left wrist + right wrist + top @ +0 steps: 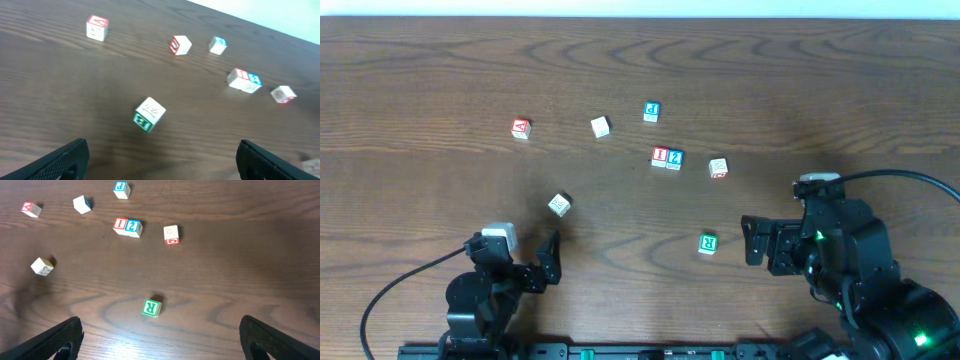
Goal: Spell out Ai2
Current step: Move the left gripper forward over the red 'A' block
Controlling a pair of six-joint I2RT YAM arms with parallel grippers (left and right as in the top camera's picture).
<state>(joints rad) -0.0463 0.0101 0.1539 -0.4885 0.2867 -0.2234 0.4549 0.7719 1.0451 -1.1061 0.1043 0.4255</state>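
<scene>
A red "I" block (660, 156) and a blue "2" block (674, 159) touch side by side at mid-table; they also show in the right wrist view as the I (119, 224) and the 2 (132, 226). A red "A" block (521, 128) lies apart at the far left, also in the left wrist view (96, 27). My left gripper (550, 260) (162, 167) is open and empty, just short of a white and green block (149, 114). My right gripper (750, 240) (162, 340) is open and empty, with a green "R" block (151, 307) ahead of it.
Loose blocks lie around: a white one (600, 126), a blue "P" (652, 111), a white and red one (718, 167), a white one (559, 204) and the green R (708, 243). The wooden table (840, 90) stretches right and back.
</scene>
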